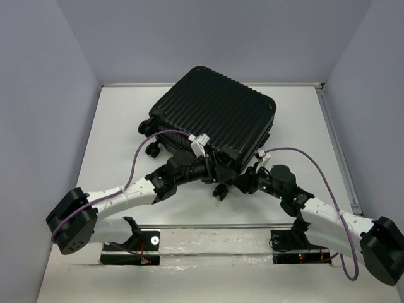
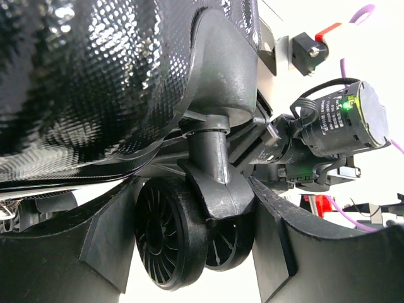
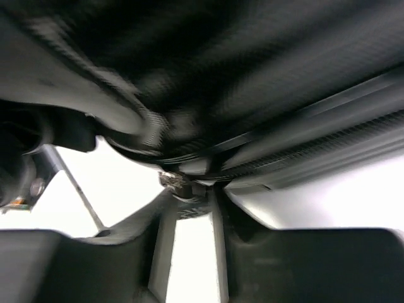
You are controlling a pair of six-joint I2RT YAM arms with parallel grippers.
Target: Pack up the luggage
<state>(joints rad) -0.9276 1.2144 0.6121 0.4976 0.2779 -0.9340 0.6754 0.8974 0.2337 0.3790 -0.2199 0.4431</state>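
Note:
The luggage point(image 1: 214, 107), a black ribbed hard-shell suitcase, lies closed and flat on the white table point(image 1: 126, 113). Both arms reach its near edge. In the left wrist view my left gripper point(image 2: 196, 240) has its fingers point(image 2: 76, 252) on either side of a black caster wheel point(image 2: 167, 233) under the shell point(image 2: 95, 76), pressing wheel and bracket. From above, that gripper point(image 1: 214, 177) sits at the suitcase's near corner. My right gripper point(image 3: 189, 202) is blurred, its tips closing on the metal zipper pull point(image 3: 173, 182) at the seam. Seen from above, it point(image 1: 243, 180) lies just right of the left one.
Two more caster wheels point(image 1: 149, 139) stick out at the suitcase's left side. Purple cables point(image 1: 328, 183) loop over both arms. The right arm's wrist motor point(image 2: 341, 123) lies close beside the left gripper. Walls enclose the table on three sides.

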